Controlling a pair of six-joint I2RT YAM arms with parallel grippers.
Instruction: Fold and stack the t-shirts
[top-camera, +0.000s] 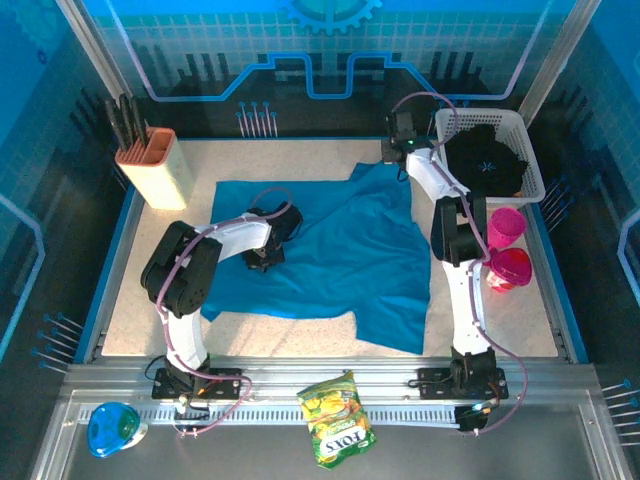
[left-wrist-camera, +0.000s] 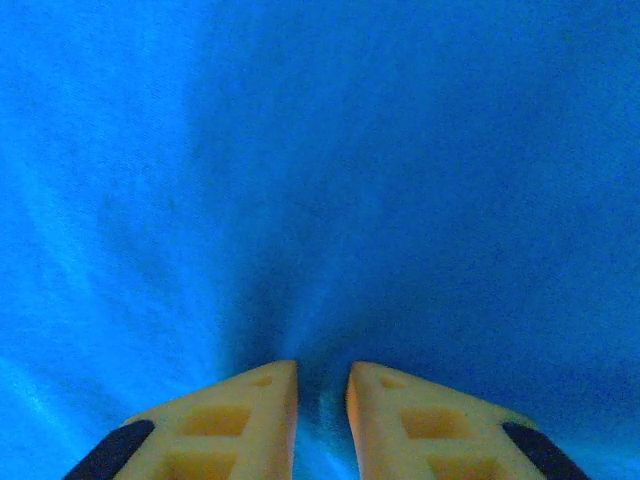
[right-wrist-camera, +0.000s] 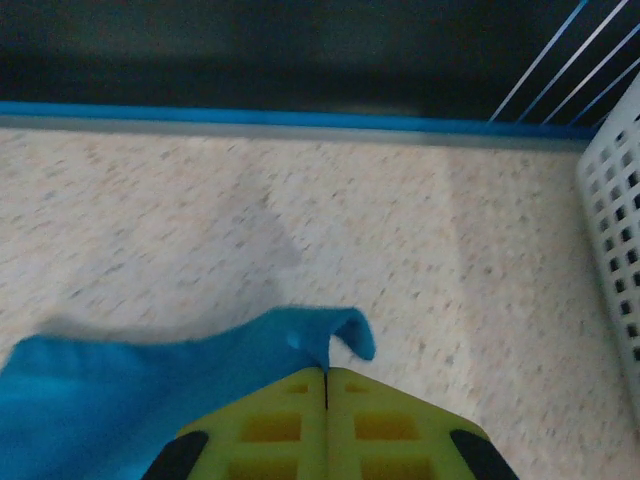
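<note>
Clamping teal t-shirt (top-camera: 340, 260): right claw (right-wrist-camera: 327, 374) at far corner, left claw (left-wrist-camera: 322, 378) near left edge.

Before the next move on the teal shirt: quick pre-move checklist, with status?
1. Right gripper pinching the far corner of the teal t-shirt: ok, jaws closed on the fabric edge.
2. Left gripper gripping mid-shirt: ok, fabric puckers into the narrow gap between its fingers.
3. Shirt lying flat for a fold: not ok, it is rumpled and skewed.
4. Black t-shirt out of the way: ok, it sits in the basket.
5. Pink cups apart from the shirt: ok, they stand beyond the right arm.
6. Right grip holds a single layer: cannot tell.
</note>
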